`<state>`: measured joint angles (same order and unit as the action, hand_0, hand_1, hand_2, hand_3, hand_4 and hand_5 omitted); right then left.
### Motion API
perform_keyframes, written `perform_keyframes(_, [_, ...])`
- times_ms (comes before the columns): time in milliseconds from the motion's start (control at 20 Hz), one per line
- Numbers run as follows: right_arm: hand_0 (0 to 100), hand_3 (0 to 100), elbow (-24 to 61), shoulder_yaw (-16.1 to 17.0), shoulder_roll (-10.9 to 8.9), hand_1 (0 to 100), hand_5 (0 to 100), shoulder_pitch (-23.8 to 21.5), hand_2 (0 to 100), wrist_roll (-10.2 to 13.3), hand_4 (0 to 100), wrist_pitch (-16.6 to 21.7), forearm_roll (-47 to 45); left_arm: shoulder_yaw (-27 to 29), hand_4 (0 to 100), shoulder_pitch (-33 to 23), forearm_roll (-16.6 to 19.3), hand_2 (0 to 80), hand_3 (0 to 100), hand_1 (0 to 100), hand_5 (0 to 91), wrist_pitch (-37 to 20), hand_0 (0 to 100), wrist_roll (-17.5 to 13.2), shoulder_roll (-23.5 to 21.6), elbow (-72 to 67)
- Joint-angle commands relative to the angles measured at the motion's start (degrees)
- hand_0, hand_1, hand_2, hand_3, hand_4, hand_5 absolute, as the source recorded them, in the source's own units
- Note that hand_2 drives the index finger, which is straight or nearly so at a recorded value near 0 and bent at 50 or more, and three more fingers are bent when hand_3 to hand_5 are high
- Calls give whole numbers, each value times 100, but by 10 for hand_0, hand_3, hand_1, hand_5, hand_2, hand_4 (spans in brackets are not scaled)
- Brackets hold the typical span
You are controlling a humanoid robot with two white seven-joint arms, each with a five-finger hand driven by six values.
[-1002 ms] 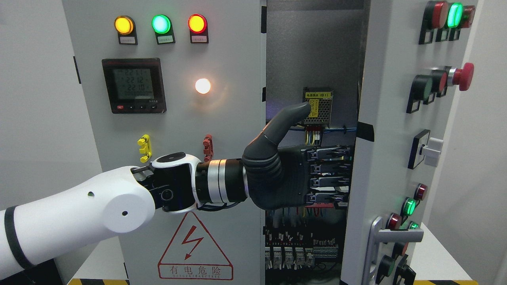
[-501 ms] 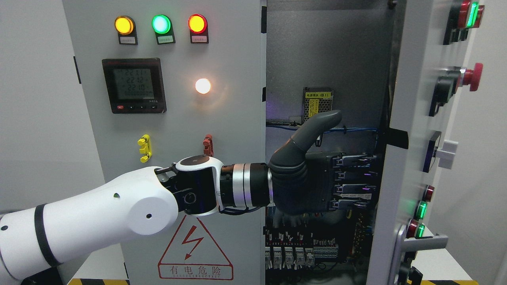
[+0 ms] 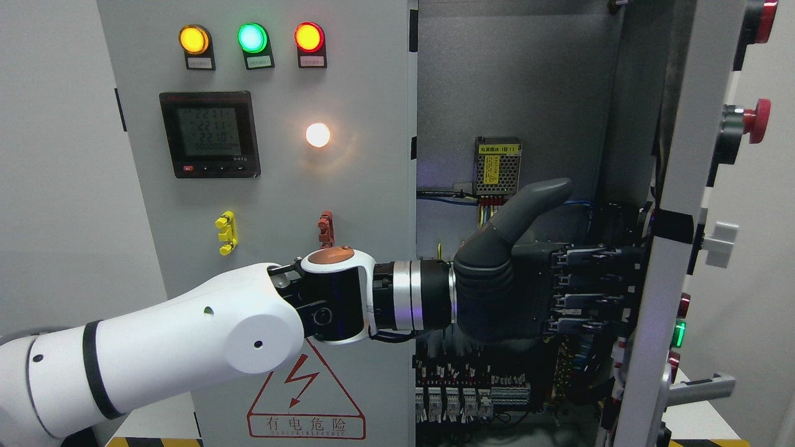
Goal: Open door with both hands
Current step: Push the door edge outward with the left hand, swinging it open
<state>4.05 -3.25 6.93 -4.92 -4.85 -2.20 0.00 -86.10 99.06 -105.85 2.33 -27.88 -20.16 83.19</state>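
Left robot hand (image 3: 546, 288) reaches across from the lower left into the gap of the electrical cabinet (image 3: 261, 186), and only its fingertips reach the inner face of the right-hand door (image 3: 674, 261). Fingers (image 3: 590, 279) are stretched straight out side by side, tips touching the door's edge region, thumb (image 3: 528, 205) cocked upward and free; nothing is gripped, this is an open-handed push. The door stands swung well out at the right of the picture, seen almost edge-on, so its red mushroom button (image 3: 754, 118) and lever handle (image 3: 699, 388) show in profile. Behind the hand the interior lies exposed: a power supply module (image 3: 498, 164) with a yellow label on the back plate, rows of terminal blocks (image 3: 472, 397) and wiring lower down. The left-hand door, with its three pilot lamps (image 3: 251, 37), digital meter (image 3: 210, 133) and high-voltage warning triangle (image 3: 305, 397), looks closed. The right robot hand is not in view at all. My read: the step in hand is pushing the right door wide, and that looks close to done. The next move probably calls for a sustained outward sweep following the door's arc, fingers kept flat so they slide rather than snag on the loose wiring near the hinge side, then likely attention to the left door.
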Motion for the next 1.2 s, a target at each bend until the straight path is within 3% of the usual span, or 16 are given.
perform_keyframes(0, [380,0,-1,0,1,0,0,0,0,1,0,0,35,356,0,-106,73,0,0,0,0,13,0,281,399,13])
perform_keyframes(100, [380,0,-1,0,1,0,0,0,0,1,0,0,35,488,0,-133,73,0,0,0,0,100,0,467,513,21])
perform_keyframes(601, [379,0,-1,0,-7,0,0,0,0,1,0,0,35,884,0,-150,108,0,0,0,0,337,0,740,873,65])
perform_keyframes(1152, [379,0,-1,0,-7,0,0,0,0,1,0,0,35,902,0,-150,126,0,0,0,0,355,0,1328,1409,57])
